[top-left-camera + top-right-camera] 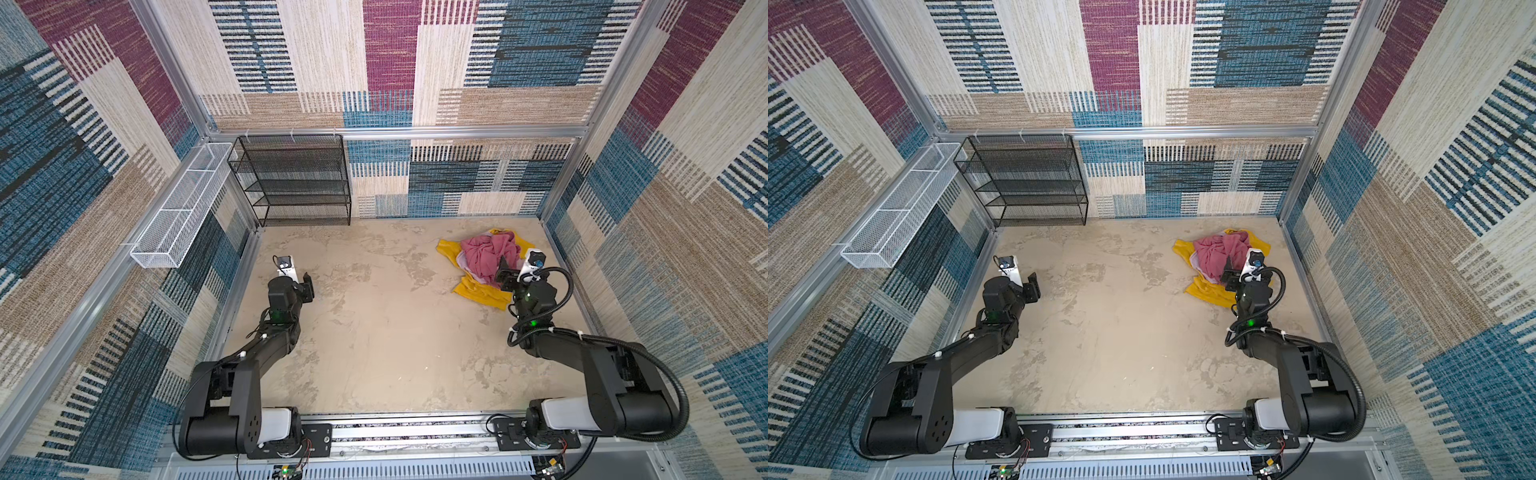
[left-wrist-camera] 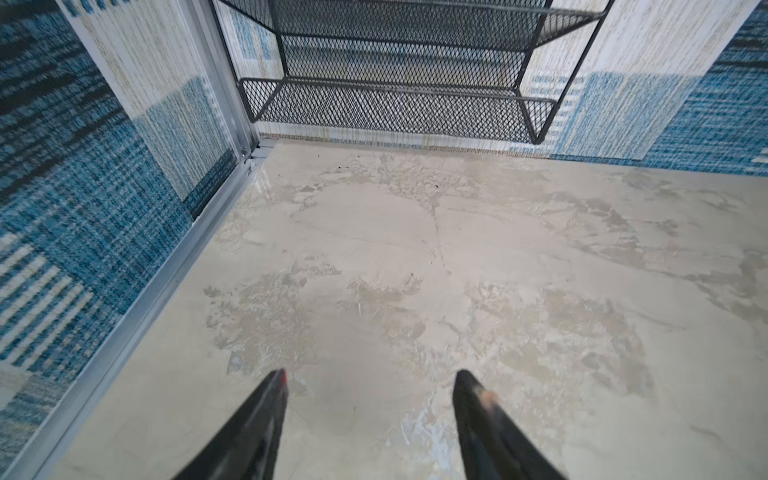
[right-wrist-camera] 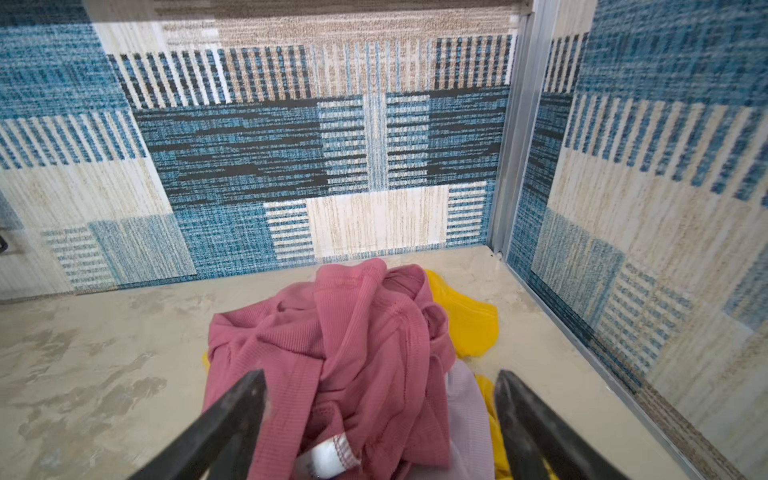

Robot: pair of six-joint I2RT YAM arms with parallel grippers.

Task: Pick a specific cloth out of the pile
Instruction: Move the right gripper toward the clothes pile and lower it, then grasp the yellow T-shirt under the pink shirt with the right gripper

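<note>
Found right gripper [image 3: 381, 374] spread wide, pinching nothing. Poised high over the near edge of the pile [image 1: 488, 257]. In the wrist view one finger [image 3: 232, 415] overlaps the rose garment [image 3: 353, 332], the other runs alongside yellow fabric. Cannot tell whether either finger touches.

Located cloth [image 3: 465, 324], yellow, at the bottom of the pile, lying on the table [image 3: 104, 353]. Seen ahead and to the right of the right gripper as a rounded lobe, and again beside its right finger. In a top view, same cloth [image 1: 478, 293] spread beneath and just behind the gripper, with another corner out at the heap's far-left side. Mostly covered by the rose garment bunched on top. Print hidden.

Spotted lilac garment [image 3: 465, 399] as a thin layer between rose and yellow, right under the gripper.

Found left gripper [image 2: 372, 374] spread too, gripping nothing, over the table, well apart from the pile off to its right.

Containers:
- shelf [image 2: 395, 104], black mesh, straight ahead of left gripper against the back wall: only its own mesh tiers seen.
- basket [image 1: 174, 208], white wire, on the side wall above and to the left of left gripper: three compartments, only wire showing in each.
</note>
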